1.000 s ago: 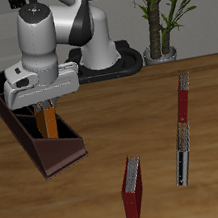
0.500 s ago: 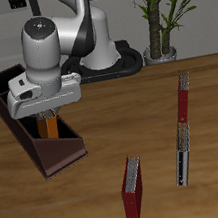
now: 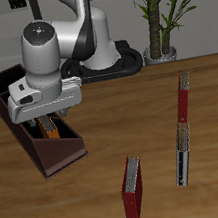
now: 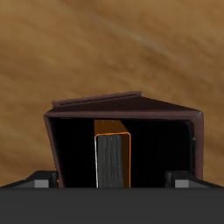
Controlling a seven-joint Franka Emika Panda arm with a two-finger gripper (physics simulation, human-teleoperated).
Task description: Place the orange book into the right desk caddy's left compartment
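1. Right now the gripper point(image 3: 48, 122) is hanging over the end section of the right desk caddy point(image 3: 61, 156) nearest the table's front edge, with the orange book point(image 3: 52, 128) standing on end inside that section.

2. To do this step well, I judge the book should be going straight down, kept parallel to the caddy's walls so its lower edge is not catching on the slanted sides, and let go only once it is resting on the floor of the compartment.

3. Seen from the wrist view, the orange book point(image 4: 112, 160) is standing upright between the dark walls, apart from both side walls, with its grey page edges facing the camera and a thin orange rim around them.

4. The book is sitting directly below the gripper body, centred between the two fingers point(image 4: 42, 180) (only their blurred tips are showing at the edge of that view).

5. The fingers have parted from the book: the tips look set well to either side of it.

6. Elsewhere on the table point(image 3: 198, 197), a dark red hardback point(image 3: 132, 189) and a thin red-spined book point(image 3: 183, 128) are lying well apart from the caddy.
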